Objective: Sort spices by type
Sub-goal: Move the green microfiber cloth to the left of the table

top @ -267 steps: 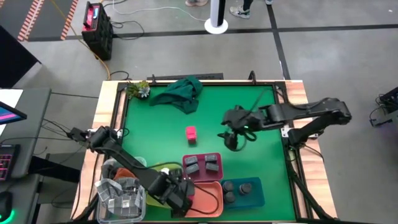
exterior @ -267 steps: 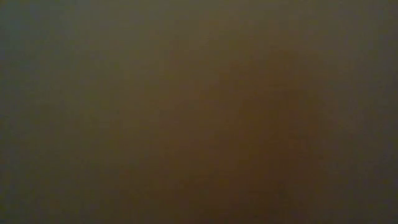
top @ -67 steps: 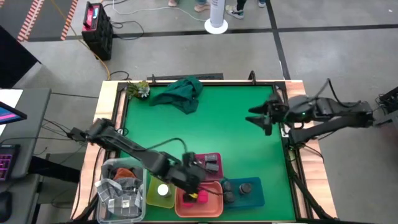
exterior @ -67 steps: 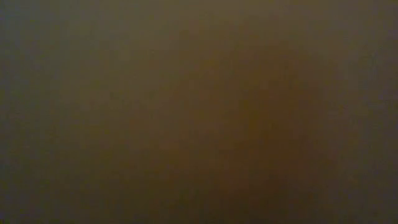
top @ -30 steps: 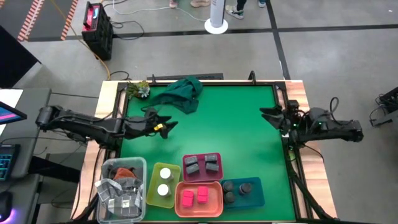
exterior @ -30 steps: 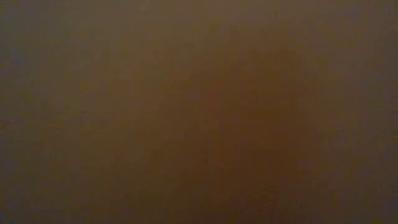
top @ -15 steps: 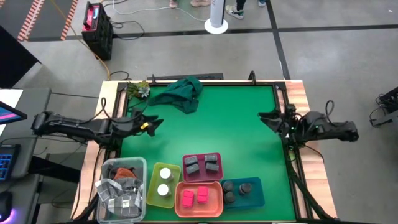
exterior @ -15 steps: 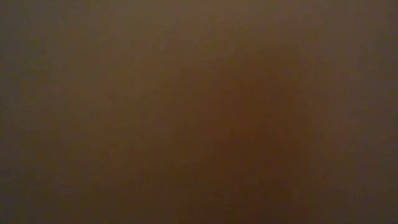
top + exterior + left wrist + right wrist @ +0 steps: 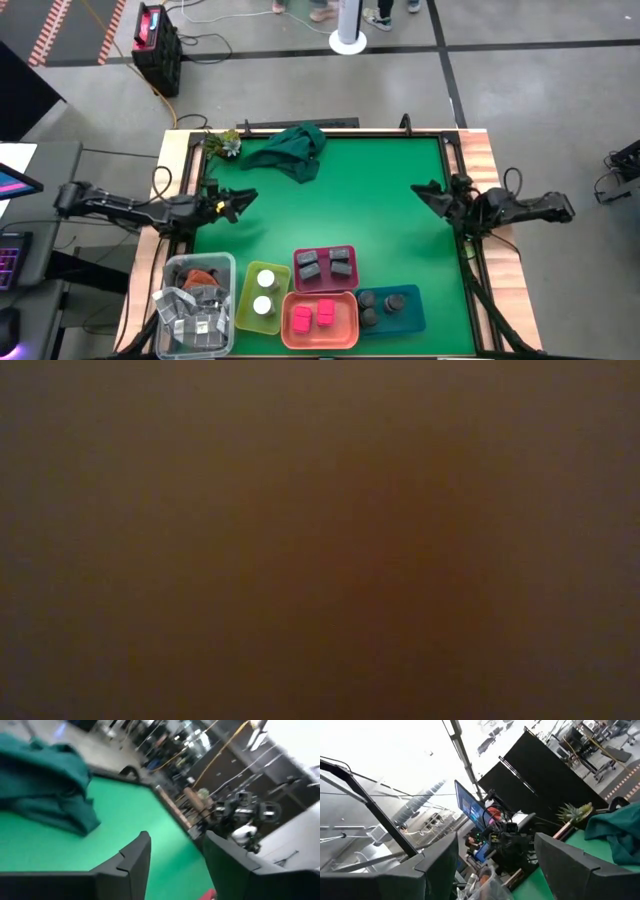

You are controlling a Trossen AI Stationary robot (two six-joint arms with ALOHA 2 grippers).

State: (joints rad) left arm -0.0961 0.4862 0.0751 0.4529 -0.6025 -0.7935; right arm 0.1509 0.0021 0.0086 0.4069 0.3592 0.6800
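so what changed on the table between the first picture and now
The loose pink block that lay mid-table is now in the orange tray, making two pink blocks. The left gripper withdrew from the trays to the table's left edge; the right gripper pulled back to the right edge. Both are empty and open. Cloth and other trays unchanged.

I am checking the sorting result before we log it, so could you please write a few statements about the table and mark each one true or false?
1. The orange tray holds two bright pink blocks. True.
2. The white-lidded round jars sit in the blue tray. False: they sit in the yellow tray; the blue tray holds dark round jars.
3. The left tool holds a pink block. False: its fingers are apart with nothing between them.
4. The dark green cloth lies at the table's far edge. True.
5. The dark grey square boxes share one tray. True.
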